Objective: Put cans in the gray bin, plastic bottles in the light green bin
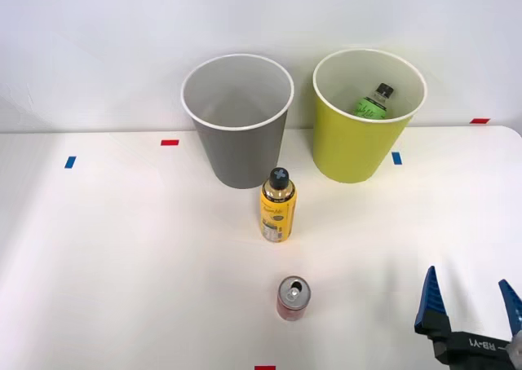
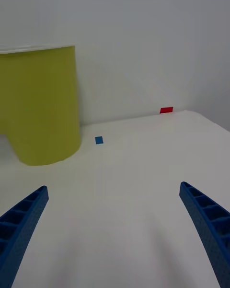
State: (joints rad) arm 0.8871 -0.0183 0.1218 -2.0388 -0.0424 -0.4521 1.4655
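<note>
Cans: one red can (image 1: 293, 297) stands upright on the table (image 1: 122, 248), near the front edge, pull-tab top showing. Yellow-labelled bottle (image 1: 277, 206) stands upright just in front of the gray bin (image 1: 237, 121), black cap up. Green bottle (image 1: 373, 101) lies inside the light green bin (image 1: 367, 117). What the gray bin holds cannot be told from the front view.

Right gripper (image 1: 471, 306) sits low at the table's near right corner, jaws spread wide and empty, well apart from both remaining items. In the wrist view the blue fingers (image 2: 23, 214) frame bare table, with the light green bin's wall (image 2: 40, 105) and small tape marks beyond.

Assessment: sorting is part done; one bottle is binned, and the red can and yellow-labelled bottle remain. The step in hand appears to be the approach to the next pick. The can is the nearer target. The next move calls for travel leftward, jaws straddling the can body, then closing squarely to avoid tipping it.
</note>
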